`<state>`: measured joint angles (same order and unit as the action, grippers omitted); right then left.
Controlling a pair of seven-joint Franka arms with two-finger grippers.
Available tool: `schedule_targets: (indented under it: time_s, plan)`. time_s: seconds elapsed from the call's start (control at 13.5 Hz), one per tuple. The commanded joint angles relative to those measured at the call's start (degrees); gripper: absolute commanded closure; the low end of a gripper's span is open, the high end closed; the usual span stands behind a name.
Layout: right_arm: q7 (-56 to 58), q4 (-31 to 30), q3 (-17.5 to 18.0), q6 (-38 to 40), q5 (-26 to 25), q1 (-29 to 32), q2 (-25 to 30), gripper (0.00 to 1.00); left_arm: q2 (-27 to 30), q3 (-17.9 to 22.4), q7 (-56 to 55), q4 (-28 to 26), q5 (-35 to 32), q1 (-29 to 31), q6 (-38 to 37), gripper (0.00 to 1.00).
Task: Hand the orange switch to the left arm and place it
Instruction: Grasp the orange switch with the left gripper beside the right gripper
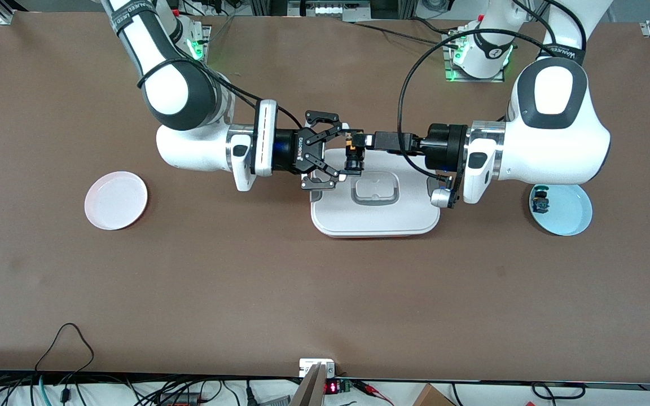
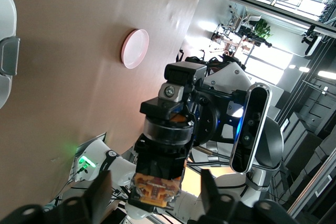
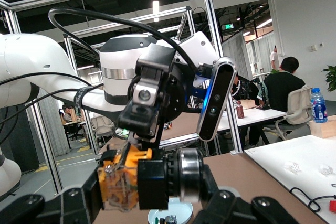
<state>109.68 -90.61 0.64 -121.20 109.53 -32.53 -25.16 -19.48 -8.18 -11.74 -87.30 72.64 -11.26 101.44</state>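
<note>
The orange switch (image 1: 352, 155), an orange block with a black cylinder, hangs in the air over the white box (image 1: 376, 219), above its edge toward the robots' bases. My right gripper (image 1: 343, 152) is shut on it lengthwise, one fingertip on the orange end and one on the black cap. In the right wrist view the switch (image 3: 149, 182) fills the right gripper (image 3: 152, 191). My left gripper (image 1: 360, 140) meets it from the left arm's end. In the left wrist view its fingers (image 2: 101, 192) stand open beside the orange body (image 2: 156, 188), with gaps either side.
A pink plate (image 1: 116, 201) lies toward the right arm's end of the table. A light-blue plate (image 1: 567, 214) toward the left arm's end holds a small blue-bodied switch (image 1: 540, 203). Both forearms reach level over the table's middle, above the box.
</note>
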Motion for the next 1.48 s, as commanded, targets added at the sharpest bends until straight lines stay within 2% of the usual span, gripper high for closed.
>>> schedule_targets:
  time_s: [0.0,0.37,0.67,0.89,1.41]
  plan:
    - [0.01,-0.62,-0.38,-1.32,1.39,-0.69,1.26,0.99,-0.12,0.27,1.02,-0.33,1.81,-0.6,0.43,0.33]
    - [0.01,-1.06,-0.73,-1.32,1.3,-0.69,1.34,0.98,-0.21,0.36,1.02,-0.15,1.81,-1.31,1.39,0.35]
    - [-0.17,-1.06,-0.99,-1.32,1.3,-0.78,1.52,0.98,-0.38,0.36,1.81,-0.15,1.81,-1.14,1.31,0.69]
    - [-0.17,-1.15,-0.99,-1.32,1.3,-0.86,1.7,0.98,-0.38,0.36,1.72,0.02,1.72,-0.87,1.04,1.0]
    - [-0.08,-2.02,-0.99,-1.32,1.22,-0.87,1.96,0.95,-0.39,0.54,1.46,0.11,1.1,1.41,0.26,1.0]
